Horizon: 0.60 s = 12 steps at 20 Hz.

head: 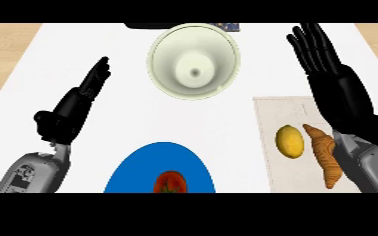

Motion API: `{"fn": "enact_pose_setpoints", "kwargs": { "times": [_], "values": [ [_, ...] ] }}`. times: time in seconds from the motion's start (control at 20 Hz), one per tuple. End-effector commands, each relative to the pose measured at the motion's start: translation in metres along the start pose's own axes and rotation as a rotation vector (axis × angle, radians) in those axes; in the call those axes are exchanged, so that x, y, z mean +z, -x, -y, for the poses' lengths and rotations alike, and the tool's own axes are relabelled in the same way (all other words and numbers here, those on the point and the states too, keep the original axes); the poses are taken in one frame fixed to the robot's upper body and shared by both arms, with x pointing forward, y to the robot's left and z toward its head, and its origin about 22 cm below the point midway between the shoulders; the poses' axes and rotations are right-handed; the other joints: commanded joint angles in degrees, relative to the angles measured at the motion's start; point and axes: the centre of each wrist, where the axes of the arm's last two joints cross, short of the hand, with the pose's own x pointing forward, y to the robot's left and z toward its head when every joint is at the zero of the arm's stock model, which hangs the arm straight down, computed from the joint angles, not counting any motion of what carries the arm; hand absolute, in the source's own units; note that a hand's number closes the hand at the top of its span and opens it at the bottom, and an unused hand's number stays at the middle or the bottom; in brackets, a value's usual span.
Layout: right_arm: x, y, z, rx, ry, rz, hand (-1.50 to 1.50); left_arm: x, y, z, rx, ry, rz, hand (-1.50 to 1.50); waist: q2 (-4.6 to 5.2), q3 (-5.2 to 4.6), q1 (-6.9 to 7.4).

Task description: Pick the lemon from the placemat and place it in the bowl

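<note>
A yellow lemon lies on the beige placemat at the right, touching nothing but the mat, with a brown croissant just to its right. The pale cream bowl stands at the top centre, nothing inside it. My right hand is open with fingers straight, stretched above the placemat's far right side, beyond the lemon and to its right. My left hand is open too, edge-on at the left, well away from bowl and lemon.
A blue plate at the bottom centre carries a red tomato. A dark object and a patterned blue item lie behind the bowl. Wooden floor shows past the white counter's left and right edges.
</note>
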Motion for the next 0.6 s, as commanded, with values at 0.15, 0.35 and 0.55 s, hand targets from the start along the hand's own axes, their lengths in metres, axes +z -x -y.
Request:
{"fn": "enact_pose_setpoints", "kwargs": {
  "times": [0.15,0.35,0.55],
  "values": [
    [0.053,0.031,0.038,0.187,0.588,-0.242,1.5,0.011,0.008,0.013,0.057,0.016,-0.025,0.0,-0.08,-1.33,-4.24],
    [0.133,0.069,0.089,0.57,0.83,-0.606,1.5,0.015,0.014,0.024,0.115,0.031,-0.038,0.0,1.53,-2.13,-6.67],
    [0.145,0.076,-0.001,0.436,1.038,-0.571,-1.5,0.018,0.0,0.044,0.152,0.12,-0.036,0.0,0.42,-1.32,-1.58]
  ]
}}
